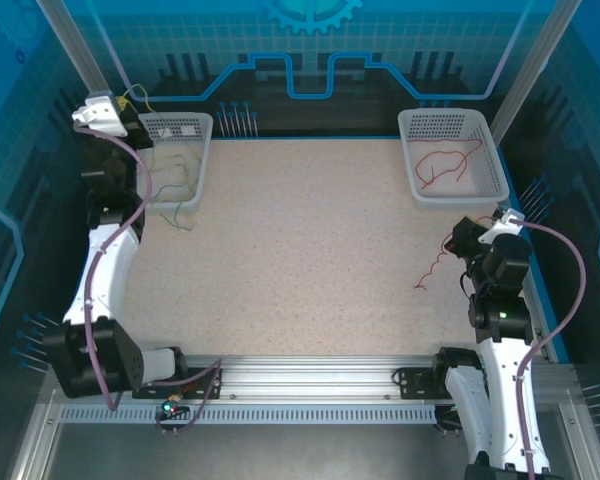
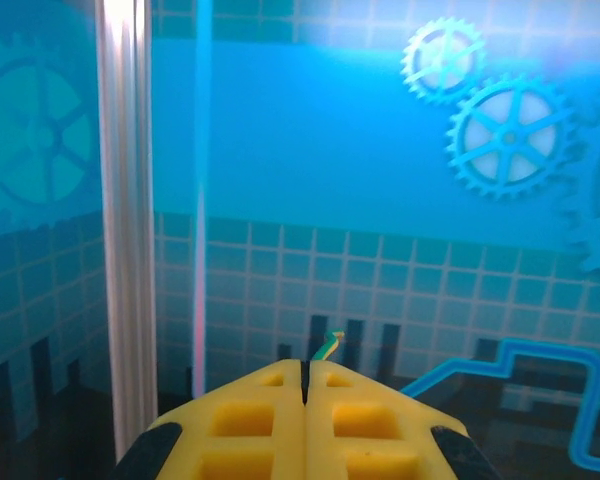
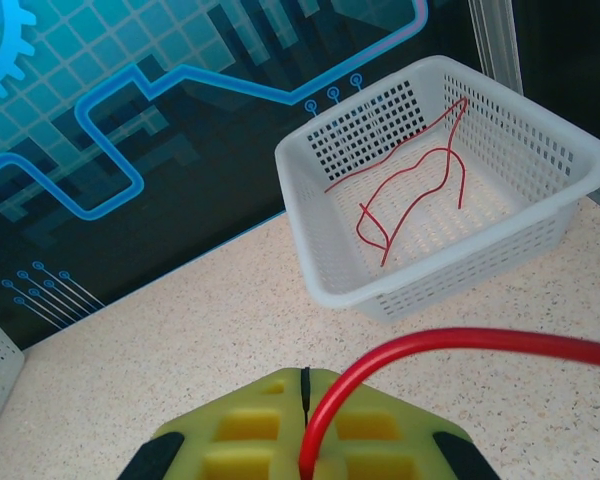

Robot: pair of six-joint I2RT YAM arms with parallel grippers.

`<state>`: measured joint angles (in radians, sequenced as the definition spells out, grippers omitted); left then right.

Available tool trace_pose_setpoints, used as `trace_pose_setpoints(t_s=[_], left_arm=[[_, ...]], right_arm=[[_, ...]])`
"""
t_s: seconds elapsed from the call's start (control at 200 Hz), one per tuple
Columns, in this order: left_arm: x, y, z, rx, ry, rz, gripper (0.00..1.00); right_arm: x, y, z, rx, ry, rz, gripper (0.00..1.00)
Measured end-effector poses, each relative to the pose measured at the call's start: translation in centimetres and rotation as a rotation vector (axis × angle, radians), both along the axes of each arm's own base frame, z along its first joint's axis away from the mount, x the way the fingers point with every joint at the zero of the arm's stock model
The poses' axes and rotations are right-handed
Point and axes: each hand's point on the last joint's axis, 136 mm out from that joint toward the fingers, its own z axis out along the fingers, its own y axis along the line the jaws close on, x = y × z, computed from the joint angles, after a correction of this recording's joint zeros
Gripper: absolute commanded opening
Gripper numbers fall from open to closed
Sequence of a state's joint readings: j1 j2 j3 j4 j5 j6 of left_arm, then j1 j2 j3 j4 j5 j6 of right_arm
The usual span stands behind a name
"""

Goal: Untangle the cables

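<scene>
At the far left corner of the table, the left gripper (image 2: 303,368) was raised high with its yellow fingers pressed together, pinching the tip of a yellow-green cable (image 2: 328,345). Thin strands appeared to trail from it down into the white left basket (image 1: 175,120) and over its near rim. By the right edge of the table (image 1: 300,250), the right gripper (image 3: 304,375) was clamped on a red cable (image 3: 460,338), whose wavy free end hung toward the tabletop. A second red cable (image 3: 410,195) lay loosely looped inside the right basket (image 3: 480,262) at the far right corner. These wires looked feather-light, limp yet springy, and likely to snag on each other or on the basket mesh. Gripping near an end and drawing slowly away from the rest seemed the safest hold.
</scene>
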<state>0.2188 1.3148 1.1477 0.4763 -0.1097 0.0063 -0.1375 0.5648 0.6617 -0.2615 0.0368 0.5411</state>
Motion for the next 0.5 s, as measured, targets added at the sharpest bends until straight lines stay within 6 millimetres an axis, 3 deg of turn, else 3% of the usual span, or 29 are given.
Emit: trace_pose_setpoints(t_s=[0.195,0.295,0.5], left_arm=[[3.7,3.2,-3.5,-0.003,0.091,0.052,0.0],[5.7,3.9,-7.1,-0.012,0.17,0.058,0.0],[8.7,4.9,-16.4,-0.056,0.392,0.065,0.0]], right_arm=[[-0.3,0.0,0.5,-0.003,-0.019,-0.001,0.0],[-0.3,0.0,0.5,-0.003,-0.019,-0.001,0.0],[-0.6,0.1,0.8,-0.005,-0.032,-0.001,0.0]])
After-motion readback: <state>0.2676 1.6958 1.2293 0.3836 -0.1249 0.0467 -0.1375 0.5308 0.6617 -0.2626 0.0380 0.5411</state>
